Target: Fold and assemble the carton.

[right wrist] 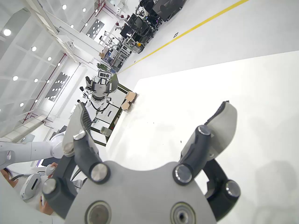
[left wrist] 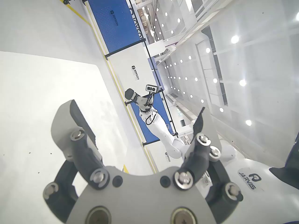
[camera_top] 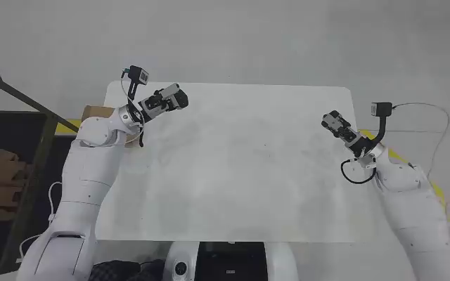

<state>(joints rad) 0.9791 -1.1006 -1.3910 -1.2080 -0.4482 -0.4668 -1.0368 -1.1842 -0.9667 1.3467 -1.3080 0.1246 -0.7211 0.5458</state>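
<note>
Brown cardboard carton pieces lie at the far left corner of the white table, partly hidden under my left arm. My left gripper hangs open and holds nothing, over the table's far left part, to the right of the carton. My right gripper is open too and holds nothing, above the table's right side. Each wrist view shows the other arm's gripper far off across the table.
A dark rack stands left of the table with more brown cardboard on it. A yellow floor line runs past the table's right edge. The table's middle is bare white.
</note>
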